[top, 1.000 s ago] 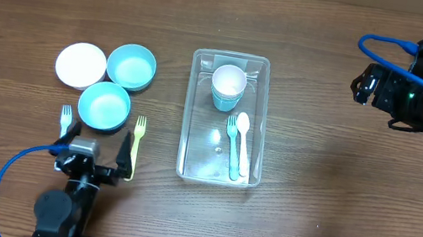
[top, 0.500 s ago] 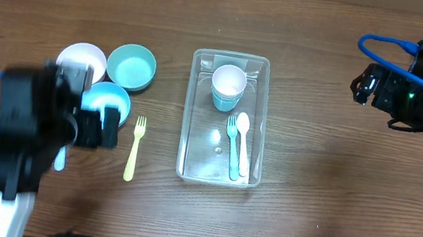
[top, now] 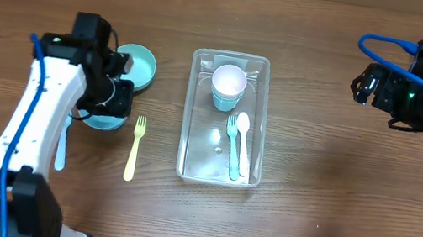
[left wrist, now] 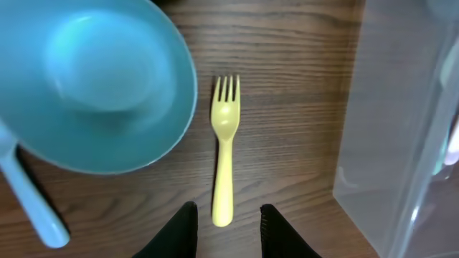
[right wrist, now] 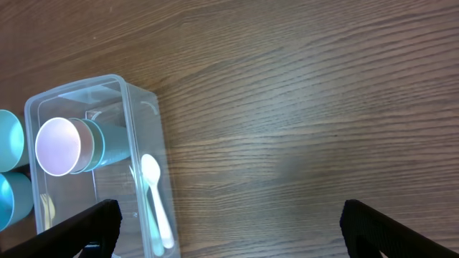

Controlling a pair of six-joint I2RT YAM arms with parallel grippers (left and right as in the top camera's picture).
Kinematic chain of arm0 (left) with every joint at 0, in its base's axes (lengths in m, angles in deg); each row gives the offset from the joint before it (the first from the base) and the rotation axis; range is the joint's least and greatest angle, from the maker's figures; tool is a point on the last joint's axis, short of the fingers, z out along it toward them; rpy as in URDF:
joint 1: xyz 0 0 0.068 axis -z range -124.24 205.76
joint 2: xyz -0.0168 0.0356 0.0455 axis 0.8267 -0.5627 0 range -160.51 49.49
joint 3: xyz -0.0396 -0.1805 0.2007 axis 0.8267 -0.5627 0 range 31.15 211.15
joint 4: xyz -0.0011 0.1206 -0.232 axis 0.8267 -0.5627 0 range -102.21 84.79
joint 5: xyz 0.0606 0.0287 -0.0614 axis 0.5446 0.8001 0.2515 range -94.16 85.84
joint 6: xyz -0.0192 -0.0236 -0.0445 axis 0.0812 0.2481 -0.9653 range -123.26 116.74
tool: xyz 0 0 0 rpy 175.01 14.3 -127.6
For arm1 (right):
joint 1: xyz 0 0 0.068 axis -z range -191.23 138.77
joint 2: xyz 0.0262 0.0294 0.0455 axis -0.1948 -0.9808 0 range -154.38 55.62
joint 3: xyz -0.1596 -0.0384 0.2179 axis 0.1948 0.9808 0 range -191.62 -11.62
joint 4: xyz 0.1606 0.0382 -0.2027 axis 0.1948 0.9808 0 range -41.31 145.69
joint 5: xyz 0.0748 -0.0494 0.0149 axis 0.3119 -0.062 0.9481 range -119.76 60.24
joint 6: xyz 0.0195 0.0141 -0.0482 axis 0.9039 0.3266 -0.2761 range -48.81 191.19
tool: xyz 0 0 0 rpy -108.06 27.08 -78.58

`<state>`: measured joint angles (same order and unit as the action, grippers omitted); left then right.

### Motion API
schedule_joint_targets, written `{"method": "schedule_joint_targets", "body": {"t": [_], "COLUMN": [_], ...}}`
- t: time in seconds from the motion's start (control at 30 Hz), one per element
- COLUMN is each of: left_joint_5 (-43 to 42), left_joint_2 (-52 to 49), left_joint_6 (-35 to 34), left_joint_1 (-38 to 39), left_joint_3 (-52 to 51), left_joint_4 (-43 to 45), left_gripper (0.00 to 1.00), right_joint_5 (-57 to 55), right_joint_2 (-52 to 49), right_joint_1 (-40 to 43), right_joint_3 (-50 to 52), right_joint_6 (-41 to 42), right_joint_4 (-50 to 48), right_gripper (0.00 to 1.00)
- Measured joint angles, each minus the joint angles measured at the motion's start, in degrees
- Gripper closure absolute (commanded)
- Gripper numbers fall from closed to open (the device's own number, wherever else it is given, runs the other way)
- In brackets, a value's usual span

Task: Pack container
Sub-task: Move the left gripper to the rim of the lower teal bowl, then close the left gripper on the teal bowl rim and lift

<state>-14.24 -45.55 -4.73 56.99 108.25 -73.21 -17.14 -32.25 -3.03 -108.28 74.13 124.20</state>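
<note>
The container is seen mid-frame on the bench, and it is judged partly packed. Stacked cups are set at its upper end, with a teal fork and a white spoon laid side by side below them. Unpacked, to its left, are a yellow fork, teal bowls and a pale blue utensil.

The left gripper is held near the yellow fork's head, beside the lower bowl, with its jaws narrowly parted and nothing pinched. The right gripper is held at the upper right, well apart from the container, spread wide and empty.
</note>
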Motion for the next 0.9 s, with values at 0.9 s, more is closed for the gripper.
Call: {"method": "schedule_joint_targets", "body": {"t": [0.9], "left_joint_5": [19.9], "left_joint_2": [-2.6], "left_joint_6": [-1.5], "left_joint_1": [8.2], "left_joint_3": [-15.1], "left_joint_4": [22.0], "left_gripper": [0.61], "right_joint_5": [0.0], "right_joint_2": [0.0], "right_joint_1": [0.0], "right_joint_3": [0.0], "right_joint_6": [0.0], "right_joint_4": [0.0], "right_gripper": [0.0]}}
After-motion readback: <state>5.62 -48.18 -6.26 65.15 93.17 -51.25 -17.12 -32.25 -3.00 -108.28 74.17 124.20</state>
